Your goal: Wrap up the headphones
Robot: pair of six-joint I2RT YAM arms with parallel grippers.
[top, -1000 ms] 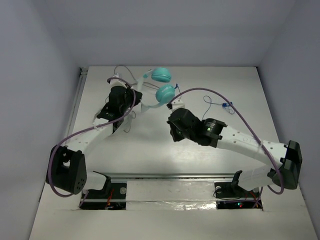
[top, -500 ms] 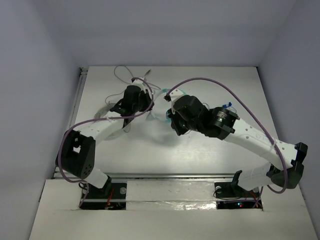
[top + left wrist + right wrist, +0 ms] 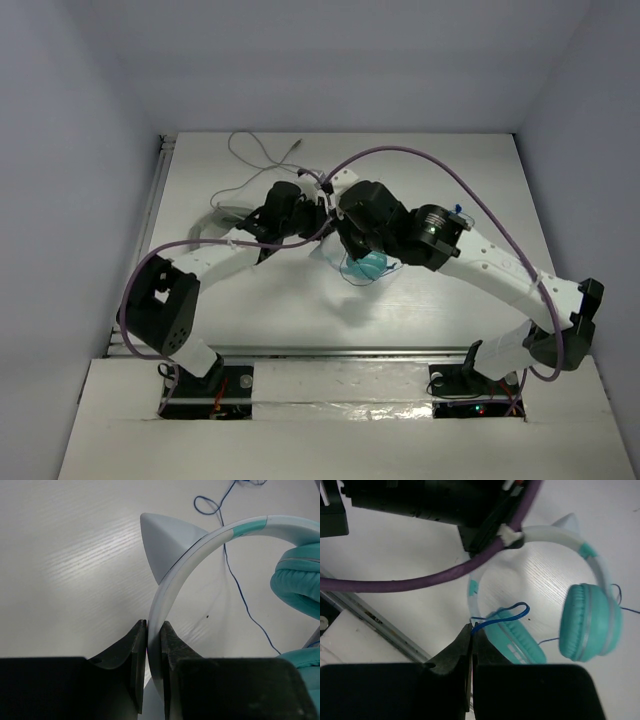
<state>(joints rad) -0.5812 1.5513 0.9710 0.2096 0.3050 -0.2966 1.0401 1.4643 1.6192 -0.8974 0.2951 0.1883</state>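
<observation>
Headphones (image 3: 365, 265) are found around the middle of the table (image 3: 450, 300). They're mostly tucked under the right arm's wrist in the top view, so only a bit of teal cup is seen there. The headband (image 3: 172, 575) is pinched between the black fingers of the left gripper (image 3: 154, 630), which is clamped tight on it, so a proper grip is had there. The band is a smooth, glossy white arc with a teal stripe. A pointy cat-ear cone (image 3: 167, 542), pale grey and matte, is stuck on its outer side. Two round cups (image 3: 590, 622) are seen from the right wrist, both padded with soft-looking teal cushions. The thin blue cable (image 3: 502, 614) is bent up into a small loop and nipped between the tips of the right gripper (image 3: 472, 630), which is closed on it. More of it is trailed in loose squiggles over the table. The tabletop is white with faint woodgrain streaks. A thick purple hose (image 3: 420, 582) is draped across the right wrist view. Whether the cups are touching the table can't be told.
</observation>
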